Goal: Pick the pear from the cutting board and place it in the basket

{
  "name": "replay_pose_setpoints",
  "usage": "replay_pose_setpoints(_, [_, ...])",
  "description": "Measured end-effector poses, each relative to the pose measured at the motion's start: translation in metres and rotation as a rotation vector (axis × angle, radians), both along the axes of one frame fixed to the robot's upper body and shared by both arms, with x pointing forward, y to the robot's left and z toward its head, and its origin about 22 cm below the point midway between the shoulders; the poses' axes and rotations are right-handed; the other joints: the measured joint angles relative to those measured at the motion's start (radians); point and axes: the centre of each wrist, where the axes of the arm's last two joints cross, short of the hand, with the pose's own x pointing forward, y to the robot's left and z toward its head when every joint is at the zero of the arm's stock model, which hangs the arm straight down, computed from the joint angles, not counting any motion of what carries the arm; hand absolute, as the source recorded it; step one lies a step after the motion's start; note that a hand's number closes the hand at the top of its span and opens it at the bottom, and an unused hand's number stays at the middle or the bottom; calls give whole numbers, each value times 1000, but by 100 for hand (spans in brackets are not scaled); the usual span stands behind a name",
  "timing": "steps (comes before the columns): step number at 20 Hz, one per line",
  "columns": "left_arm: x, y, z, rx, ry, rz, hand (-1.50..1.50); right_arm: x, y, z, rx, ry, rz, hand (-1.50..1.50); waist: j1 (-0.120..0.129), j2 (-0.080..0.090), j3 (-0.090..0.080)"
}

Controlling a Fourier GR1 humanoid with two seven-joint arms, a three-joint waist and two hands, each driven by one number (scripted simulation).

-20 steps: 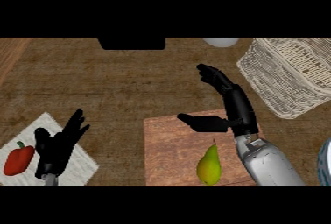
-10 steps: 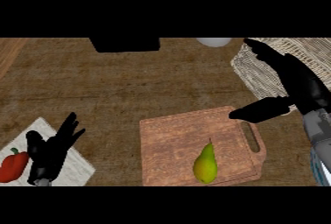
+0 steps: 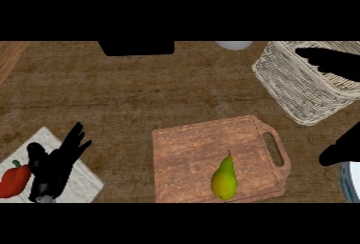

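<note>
Lying on cutting board [image 3: 197, 152] | pear [image 3: 224, 178] stem pointing up-view | left hand [image 3: 53, 162] fingers spread

Our left hand [image 3: 53, 164] rests open at lower left, fingers [image 3: 75, 138] straight and pointing up. Our right hand [image 3: 330, 64] shows at the right edge, stretched out flat.

Pear [image 3: 224, 178] lies on cutting board [image 3: 190, 147], basket [image 3: 302, 86] well apart

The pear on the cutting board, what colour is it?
Yellow-green, browner toward the base; the pear shows best in the head view.
</note>
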Motion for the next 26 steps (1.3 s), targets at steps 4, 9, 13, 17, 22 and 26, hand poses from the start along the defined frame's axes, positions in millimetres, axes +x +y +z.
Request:
replay_pose_setpoints(4, [0,1,1,-3,2,-5,0,-11,-12,16,-10,46,39,-150,3,2,1])
replay_pose_setpoints(9, [2,-5,2,2,7,-8,0,-24,-17,22,-4,81,61,-150,13,5,2])
replay_pose_setpoints(13, [2,-6,1,1,-1,-16,0,-32,-10,13,5,97,62,-150,20,6,2])
replay_pose_setpoints(17, [3,-7,1,1,-2,-22,0,-33,-6,4,22,98,53,-150,29,9,3])
replay_pose_setpoints(22, [2,-6,2,-2,10,-24,0,-37,4,-26,27,97,35,-150,32,10,4])
replay_pose_setpoints(26, [2,-7,2,-2,-8,-37,0,-36,16,-47,7,106,27,-150,40,11,4])
